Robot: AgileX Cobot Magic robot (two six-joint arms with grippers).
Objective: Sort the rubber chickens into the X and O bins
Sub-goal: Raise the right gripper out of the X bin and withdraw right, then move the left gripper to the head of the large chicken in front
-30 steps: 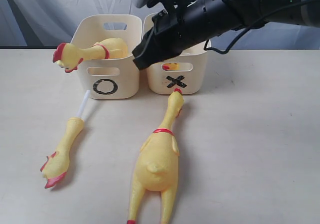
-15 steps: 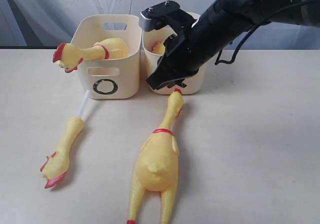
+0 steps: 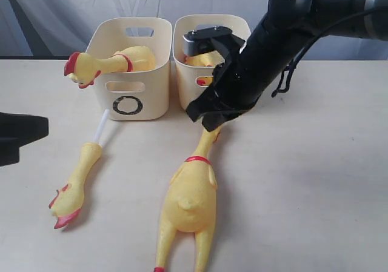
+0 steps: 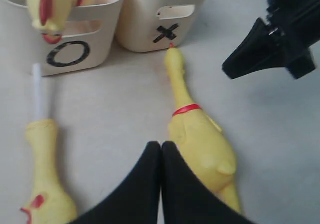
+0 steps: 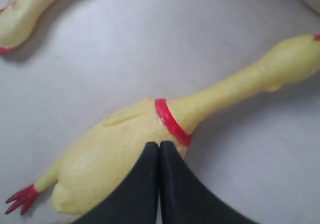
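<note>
Two cream bins stand at the back: the O bin (image 3: pixel 151 96) on the left and the X bin (image 3: pixel 188 84) on the right. One rubber chicken (image 3: pixel 112 63) lies in the O bin with its head over the rim. Another (image 3: pixel 200 59) sits in the X bin. A large chicken (image 3: pixel 191 193) lies on the table, its beak toward the X bin. A thin one (image 3: pixel 76 181) with a white tube lies to the left. My right gripper (image 3: pixel 208 124) is shut and empty, well above the large chicken's neck (image 5: pixel 225 92). My left gripper (image 4: pixel 161 144) is shut and empty, raised at the left.
The right arm (image 3: pixel 273 48) slants down across the front of the X bin and hides its mark in the exterior view. A pale curtain hangs behind the bins. The tabletop (image 3: pixel 315 181) is beige.
My right arm has swung down from above the X bin toward the large chicken's neck. My left gripper has come into the exterior view at the left edge.
</note>
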